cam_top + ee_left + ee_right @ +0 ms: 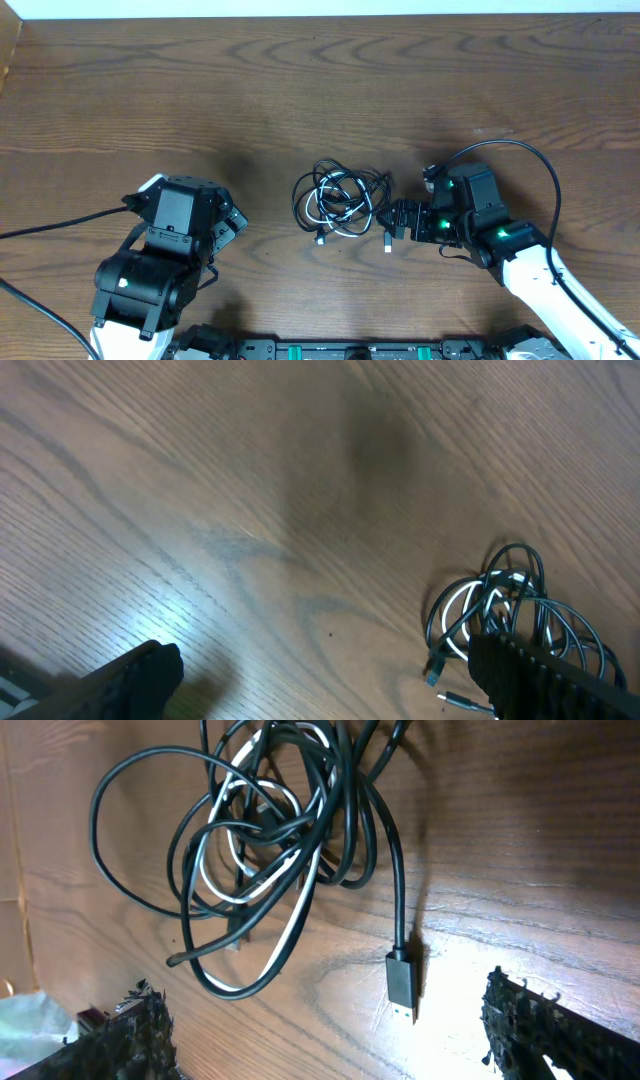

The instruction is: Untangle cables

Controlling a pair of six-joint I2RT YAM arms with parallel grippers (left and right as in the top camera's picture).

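Although the 2 arms are both over the brown wooden table [300, 80], neither of them holds anything. The cables [340, 200], a loose knot of several thin black cords and 1 white cord, lie on the bare wood near the middle of the table, between the 2 grippers.

The right gripper [392, 222] is just beside the knot, with its jaws spread wide and pointing at it. In the right wrist view, the black loops [270, 850] lie just ahead of the rough black fingers [545, 1030]. 1 black cord runs out of the knot and ends in a black plug [401, 982], which lies flat between the 2 fingers and touches neither.

The left gripper [232, 222] is also spread wide and stands well apart from the cables. In its wrist view, 1 finger [540, 680] hides part of the knot [510, 610].
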